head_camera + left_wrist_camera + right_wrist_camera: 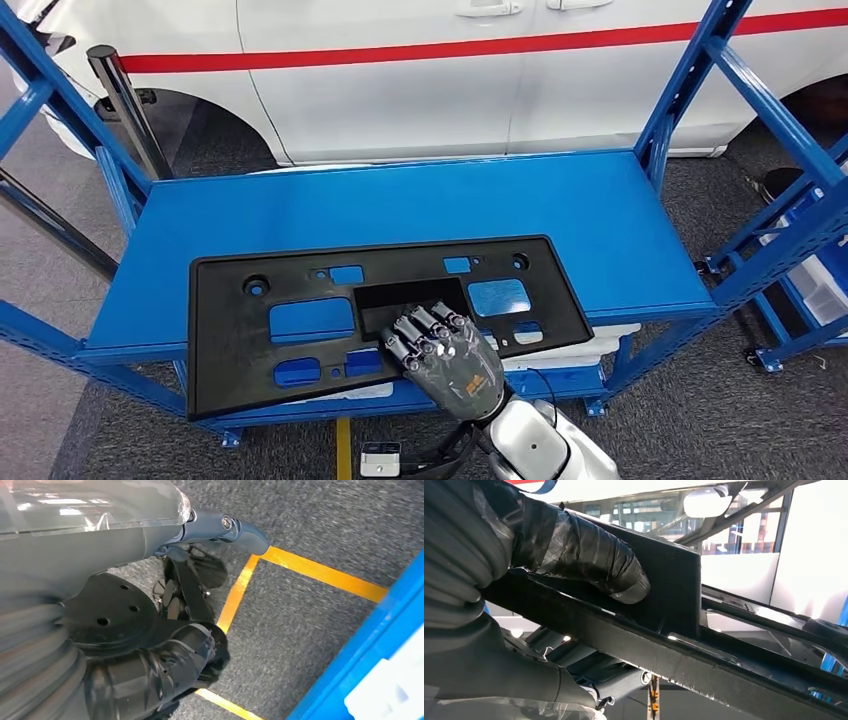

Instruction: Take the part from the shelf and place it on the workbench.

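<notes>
While 1 black part is in the air before 1 shelf, right robot hand grips it.

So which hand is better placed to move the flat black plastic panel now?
The right hand: it already grips the flat black plastic panel at its near edge. The left hand hangs toward the floor.

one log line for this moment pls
right hand: grips near edge of flat black plastic panel | panel: held in the air before blue metal shelf | left hand: hanging over floor
</notes>
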